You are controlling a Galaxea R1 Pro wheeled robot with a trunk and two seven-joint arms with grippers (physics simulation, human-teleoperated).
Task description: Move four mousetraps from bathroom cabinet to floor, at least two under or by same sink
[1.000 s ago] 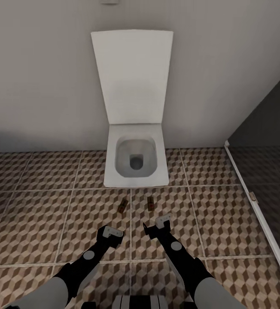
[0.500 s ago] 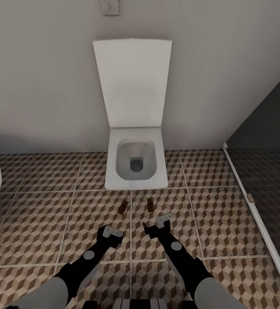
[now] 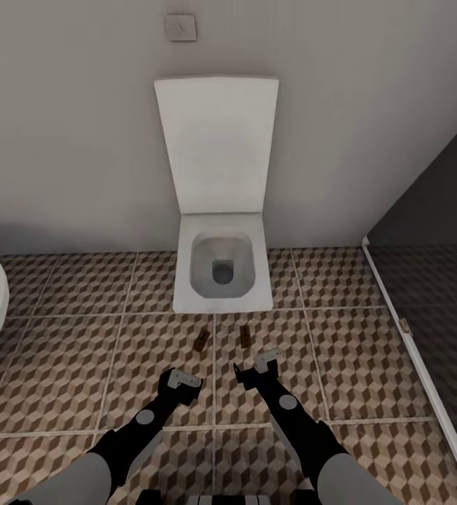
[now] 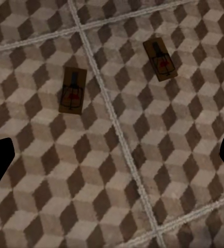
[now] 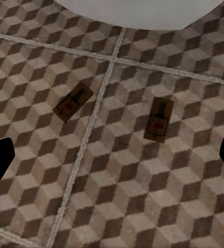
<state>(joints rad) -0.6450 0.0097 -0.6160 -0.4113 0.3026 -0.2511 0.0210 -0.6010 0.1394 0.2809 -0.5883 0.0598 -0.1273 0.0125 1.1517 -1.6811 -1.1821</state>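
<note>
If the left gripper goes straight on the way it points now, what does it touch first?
Probably bare bathroom floor. The left gripper points down at the tiles, open and empty; two mousetraps lie farther ahead, likely past its line, though depth is unclear.

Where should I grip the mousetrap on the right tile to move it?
Grip the right-tile mousetrap across its short width, on the two long wooden edges, coming straight down with the right gripper. It lies flat on the bathroom floor, its long axis pointing roughly toward the toilet, so only the thin edges offer purchase. Probably avoid the dark metal parts on top.
</note>
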